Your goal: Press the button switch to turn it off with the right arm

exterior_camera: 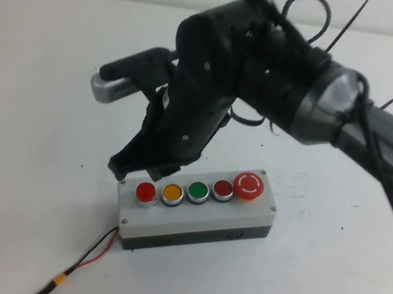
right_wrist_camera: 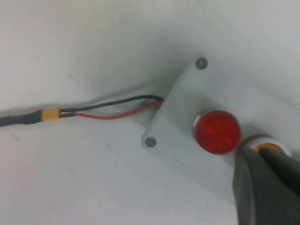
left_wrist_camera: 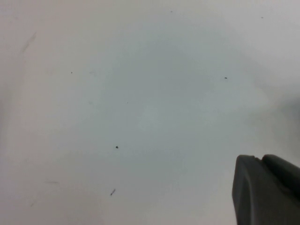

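Observation:
The button switch [exterior_camera: 146, 192] is the small bright-red round button with a silver ring at the left end of the grey box's [exterior_camera: 192, 218] row. It also shows in the right wrist view [right_wrist_camera: 217, 131]. My right gripper [exterior_camera: 122, 169] hangs from the big dark arm, fingers shut and empty, its tip just behind the box's back left corner, close to the red button. In the right wrist view the right gripper [right_wrist_camera: 256, 153] lies beside the red button, over the edge of the orange button [right_wrist_camera: 269, 148]. My left gripper [left_wrist_camera: 257, 162] is shut and empty over bare white table.
Along the row stand an orange button [exterior_camera: 172, 193], a green one [exterior_camera: 198, 192], a darker red one [exterior_camera: 222, 189] and a big red mushroom button [exterior_camera: 250, 185]. Red and black wires [exterior_camera: 92, 254] run from the box's left end toward the front edge.

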`<state>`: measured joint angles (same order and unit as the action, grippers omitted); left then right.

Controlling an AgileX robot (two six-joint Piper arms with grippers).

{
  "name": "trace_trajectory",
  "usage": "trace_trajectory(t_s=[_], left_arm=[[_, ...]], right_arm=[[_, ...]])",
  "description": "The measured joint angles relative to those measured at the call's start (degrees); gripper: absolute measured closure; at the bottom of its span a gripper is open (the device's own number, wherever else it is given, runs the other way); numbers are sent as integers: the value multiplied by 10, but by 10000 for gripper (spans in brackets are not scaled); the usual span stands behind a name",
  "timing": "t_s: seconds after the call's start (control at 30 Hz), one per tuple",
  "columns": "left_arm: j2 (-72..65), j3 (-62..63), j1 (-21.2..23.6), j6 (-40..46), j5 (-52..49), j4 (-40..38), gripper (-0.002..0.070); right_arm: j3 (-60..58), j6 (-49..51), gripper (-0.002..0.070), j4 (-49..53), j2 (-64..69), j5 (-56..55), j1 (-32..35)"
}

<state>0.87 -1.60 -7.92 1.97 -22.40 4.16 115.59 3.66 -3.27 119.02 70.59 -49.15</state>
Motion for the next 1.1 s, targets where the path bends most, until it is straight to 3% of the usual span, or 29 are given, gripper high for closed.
trace_trajectory(t_s=[0.33, 0.7, 0.97, 1.1], left_arm=[[0, 0, 0, 0, 0, 0, 677], [0, 0, 0, 0, 0, 0, 677], [0, 0, 0, 0, 0, 0, 677], [0, 0, 0, 0, 0, 0, 677]], right_arm=[[-44, -21, 691, 17, -200, 5, 0], [-309, -13, 691, 39, -498, 18, 0], [-398, -13, 692, 49, -602, 19, 0], [-464, -13, 692, 90, -633, -36, 0]])
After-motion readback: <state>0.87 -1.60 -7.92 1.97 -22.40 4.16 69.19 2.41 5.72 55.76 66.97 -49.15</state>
